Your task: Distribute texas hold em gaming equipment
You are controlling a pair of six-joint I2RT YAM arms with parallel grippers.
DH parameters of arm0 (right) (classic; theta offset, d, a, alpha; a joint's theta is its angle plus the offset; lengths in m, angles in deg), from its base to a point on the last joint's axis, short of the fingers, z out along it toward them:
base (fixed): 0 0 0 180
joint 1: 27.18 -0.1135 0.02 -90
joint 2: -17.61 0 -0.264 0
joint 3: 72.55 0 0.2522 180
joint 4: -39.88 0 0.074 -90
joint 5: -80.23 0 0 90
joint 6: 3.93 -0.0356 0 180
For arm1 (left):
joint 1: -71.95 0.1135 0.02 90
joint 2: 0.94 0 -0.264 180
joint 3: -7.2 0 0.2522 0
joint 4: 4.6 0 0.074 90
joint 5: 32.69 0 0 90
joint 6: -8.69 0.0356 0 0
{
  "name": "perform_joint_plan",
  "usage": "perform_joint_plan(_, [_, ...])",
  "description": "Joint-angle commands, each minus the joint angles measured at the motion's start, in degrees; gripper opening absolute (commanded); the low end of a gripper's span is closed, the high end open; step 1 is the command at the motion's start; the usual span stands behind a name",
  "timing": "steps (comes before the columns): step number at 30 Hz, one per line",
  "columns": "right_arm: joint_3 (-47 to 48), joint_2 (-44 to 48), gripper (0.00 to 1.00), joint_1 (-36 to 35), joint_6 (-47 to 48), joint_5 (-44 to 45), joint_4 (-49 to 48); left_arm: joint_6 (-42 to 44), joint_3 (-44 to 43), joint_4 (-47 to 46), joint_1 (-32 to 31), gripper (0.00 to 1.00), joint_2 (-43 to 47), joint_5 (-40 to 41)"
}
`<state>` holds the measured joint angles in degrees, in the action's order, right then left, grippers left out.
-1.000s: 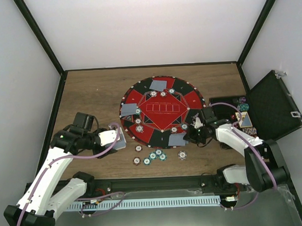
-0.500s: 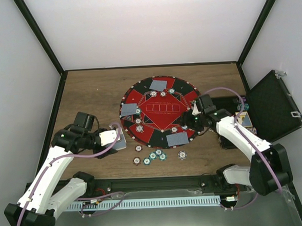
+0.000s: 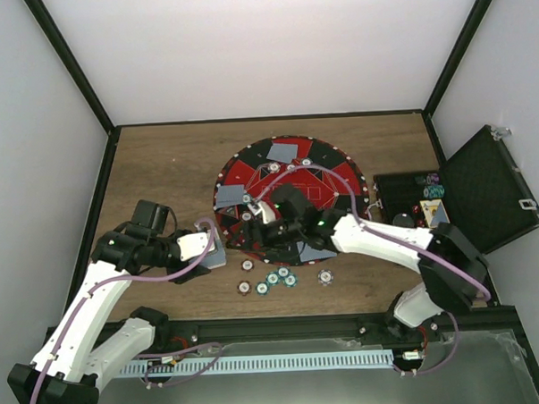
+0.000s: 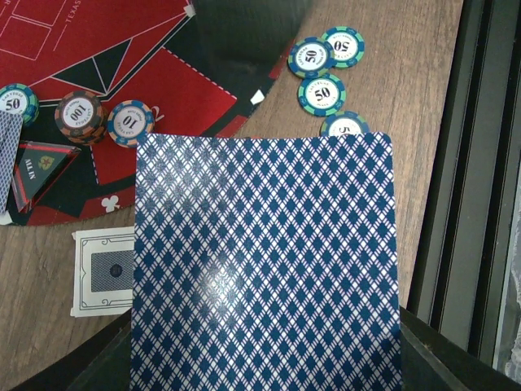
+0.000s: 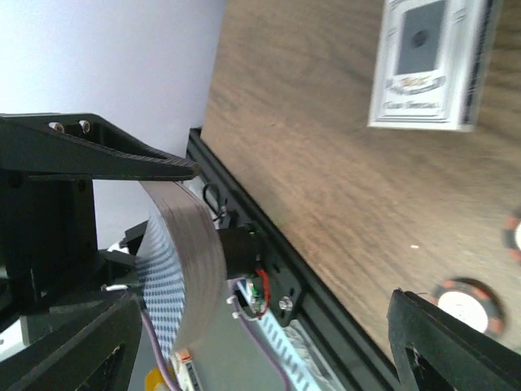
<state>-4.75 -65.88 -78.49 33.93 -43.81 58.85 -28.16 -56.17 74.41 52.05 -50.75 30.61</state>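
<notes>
My left gripper [image 3: 209,248] is shut on a deck of blue diamond-backed playing cards [image 4: 264,261] just off the left edge of the round mat [image 3: 237,172]. In the right wrist view the same deck [image 5: 175,269] shows edge-on and bowed. My right gripper [image 3: 260,229] reaches over the mat's near left part, open and empty [image 5: 260,342], a short way from the deck. Single cards [image 3: 285,152] lie on the mat with striped chips [image 4: 79,114]. More chips [image 3: 273,280] lie on the wood in front of the mat.
A white card box [image 4: 102,270] lies on the wood beside the deck, and the right wrist view shows this box [image 5: 427,65] too. The open black case [image 3: 484,193] stands at the right with chips in its tray [image 3: 430,190]. The black frame rail [image 3: 284,327] runs along the near edge.
My right arm has swung left from beside the case, across the mat, toward the held deck, and its jaws have opened. The left arm and its deck have not moved.
</notes>
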Motion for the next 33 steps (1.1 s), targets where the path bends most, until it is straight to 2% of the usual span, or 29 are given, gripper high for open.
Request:
perform_joint_plan(1, [5.72,-5.10,0.84,-3.43,-3.73,-4.29,-8.32,0.15,-1.26,-0.39,0.13,0.09,0.41,-2.04])
perform_joint_plan(12, [10.14,-15.29,0.81,-6.12,-7.31,-8.94,-15.92,0.18,-1.65,-0.49,0.14,0.09,0.58,-2.48])
perform_joint_plan(18, [10.13,-17.81,0.75,-6.09,-7.74,-10.56,-17.77,0.38,-2.28,-0.01,0.17,0.09,0.67,-2.64])
perform_joint_plan(25, [6.28,-18.67,0.68,-3.71,-8.45,-11.32,-19.80,0.29,-3.24,0.49,0.13,0.09,0.71,-3.10])
perform_joint_plan(33, [-0.22,-14.85,0.65,0.04,-6.34,-10.90,-18.42,0.46,-3.70,1.02,0.13,0.09,1.16,-3.10])
